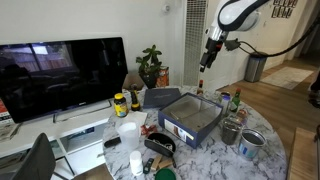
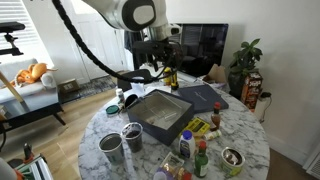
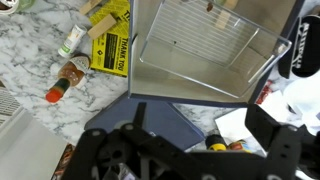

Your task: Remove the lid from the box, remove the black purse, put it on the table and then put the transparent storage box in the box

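The arm point(image 1: 243, 12), upper right in an exterior view, is glossy white with black joint bands. A round grey cap point(image 2: 141, 14) covers one joint, and a black cable point(image 2: 85, 43) trails beside it. The gripper point(image 3: 195, 142) is matte black.

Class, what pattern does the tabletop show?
The table is white marble with grey veining, clearest in the wrist view.

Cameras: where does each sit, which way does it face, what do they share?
Exterior view: from the side, TV at left; arm and gripper raised by the box.
Exterior view: faces the TV from across the box; arm enters upper left.
Wrist view: looks down into the box; gripper along the bottom edge.
Shared: all show the box; both exterior views show the TV.
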{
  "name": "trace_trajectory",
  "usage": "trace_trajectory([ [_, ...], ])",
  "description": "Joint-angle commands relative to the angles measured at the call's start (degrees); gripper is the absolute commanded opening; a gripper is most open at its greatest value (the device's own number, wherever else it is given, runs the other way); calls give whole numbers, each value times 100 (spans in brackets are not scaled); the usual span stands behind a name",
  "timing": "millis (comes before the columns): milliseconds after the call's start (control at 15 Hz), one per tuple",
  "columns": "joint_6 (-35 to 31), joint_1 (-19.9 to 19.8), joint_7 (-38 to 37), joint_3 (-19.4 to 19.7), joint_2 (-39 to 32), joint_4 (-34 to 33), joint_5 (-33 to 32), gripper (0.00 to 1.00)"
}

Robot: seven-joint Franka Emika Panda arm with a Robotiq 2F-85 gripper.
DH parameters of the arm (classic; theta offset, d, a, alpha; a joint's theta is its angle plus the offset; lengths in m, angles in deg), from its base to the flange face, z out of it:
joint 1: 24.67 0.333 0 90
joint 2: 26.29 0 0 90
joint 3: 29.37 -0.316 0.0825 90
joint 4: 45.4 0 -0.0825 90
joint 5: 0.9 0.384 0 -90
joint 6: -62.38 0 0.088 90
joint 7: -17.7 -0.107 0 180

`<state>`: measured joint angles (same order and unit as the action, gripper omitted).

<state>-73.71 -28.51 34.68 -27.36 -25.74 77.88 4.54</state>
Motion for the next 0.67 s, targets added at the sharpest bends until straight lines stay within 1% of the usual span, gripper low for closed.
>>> trace_trajectory([
  [0, 852, 111, -184, 5, 1150, 345, 50, 100],
  [200, 1660, 217, -111, 66, 1710, 297, 147, 100],
  [267, 1377, 199, -139, 70, 1294, 39, 1, 100],
  [400, 1652, 238, -144, 76, 1580, 63, 15, 100],
  [600, 1665, 246, -145, 81, 1643, 154, 17, 100],
])
